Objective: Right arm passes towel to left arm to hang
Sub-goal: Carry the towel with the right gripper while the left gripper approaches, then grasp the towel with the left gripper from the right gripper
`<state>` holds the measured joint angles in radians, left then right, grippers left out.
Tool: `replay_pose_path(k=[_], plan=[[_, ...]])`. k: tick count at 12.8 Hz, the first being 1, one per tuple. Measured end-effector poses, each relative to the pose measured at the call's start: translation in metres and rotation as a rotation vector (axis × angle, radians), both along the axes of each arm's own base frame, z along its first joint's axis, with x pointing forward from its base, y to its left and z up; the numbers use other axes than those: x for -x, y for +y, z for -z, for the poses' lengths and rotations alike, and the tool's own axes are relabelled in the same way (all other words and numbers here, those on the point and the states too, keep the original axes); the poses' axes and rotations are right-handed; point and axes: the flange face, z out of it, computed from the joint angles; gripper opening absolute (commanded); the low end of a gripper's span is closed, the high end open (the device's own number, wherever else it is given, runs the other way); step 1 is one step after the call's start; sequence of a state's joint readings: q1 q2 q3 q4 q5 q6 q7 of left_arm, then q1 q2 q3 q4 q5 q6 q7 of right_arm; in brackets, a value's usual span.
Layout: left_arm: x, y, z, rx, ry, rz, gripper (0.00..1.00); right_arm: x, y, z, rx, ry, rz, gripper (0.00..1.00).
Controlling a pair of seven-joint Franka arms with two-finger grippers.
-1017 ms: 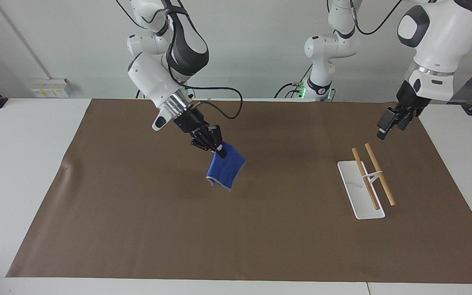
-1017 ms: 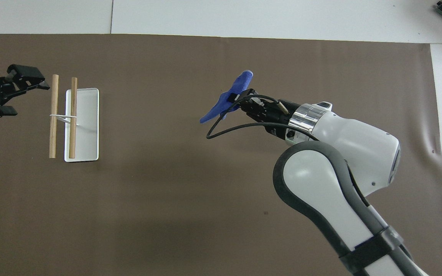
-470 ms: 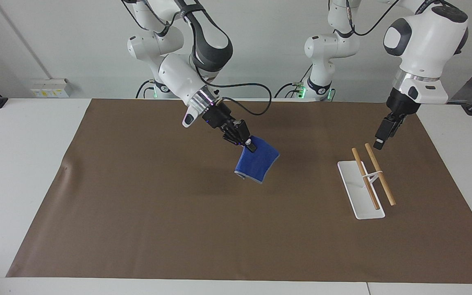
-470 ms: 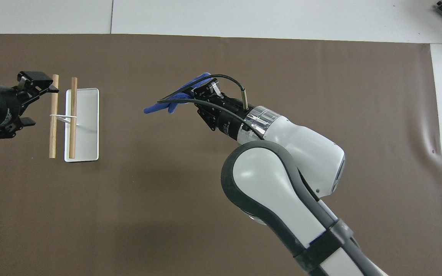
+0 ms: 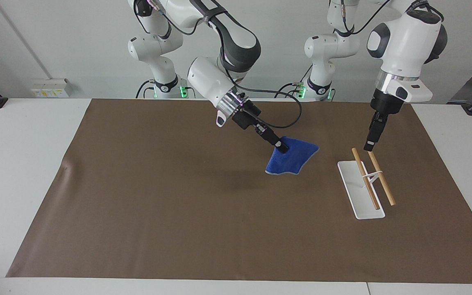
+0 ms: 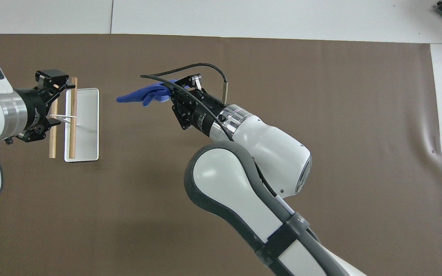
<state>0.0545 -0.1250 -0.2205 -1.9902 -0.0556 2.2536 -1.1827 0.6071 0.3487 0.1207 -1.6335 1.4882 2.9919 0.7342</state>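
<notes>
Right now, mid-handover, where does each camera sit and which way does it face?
Facing view: high across the table, looking at both arms' bases; right gripper holds the towel.
Overhead view: above the robots' end, looking steeply down; right arm enters from the bottom, left arm from the left.
Shared: towel, rack, left gripper over its rods, mirrored half a turn.

Bare mat (image 5: 178,196) between held towel (image 5: 291,157) and rack (image 5: 361,186), passable

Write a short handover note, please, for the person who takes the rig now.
Right gripper: shut on the small bright-blue cloth towel, in the air over the brown mat.
Left gripper: open, empty, over the white rack with two wooden rods.
Done: towel lifted.
Left: pass it to the left gripper, then hang it on the rods.
</notes>
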Motion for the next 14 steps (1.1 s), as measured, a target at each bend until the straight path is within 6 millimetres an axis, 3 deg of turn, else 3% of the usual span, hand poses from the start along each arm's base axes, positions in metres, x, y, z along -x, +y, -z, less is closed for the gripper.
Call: replay_pose_path(k=[4,9,12,14], plan=[[0.001,-0.009,0.005,0.049,-0.021,-0.098,1.0,0.001,0.01,0.003,-0.054,0.067,0.038,0.0],[0.009,-0.051,0.009,0.131,-0.038,-0.208,1.0,0.008,0.045,0.032,-0.04,0.093,-0.005,0.0],[0.014,-0.069,0.019,0.168,-0.064,-0.236,1.0,0.0,0.052,0.042,-0.044,0.096,-0.005,0.0],[0.017,-0.074,0.027,0.171,-0.065,-0.233,1.0,-0.003,0.054,0.037,-0.051,0.089,-0.004,0.0]])
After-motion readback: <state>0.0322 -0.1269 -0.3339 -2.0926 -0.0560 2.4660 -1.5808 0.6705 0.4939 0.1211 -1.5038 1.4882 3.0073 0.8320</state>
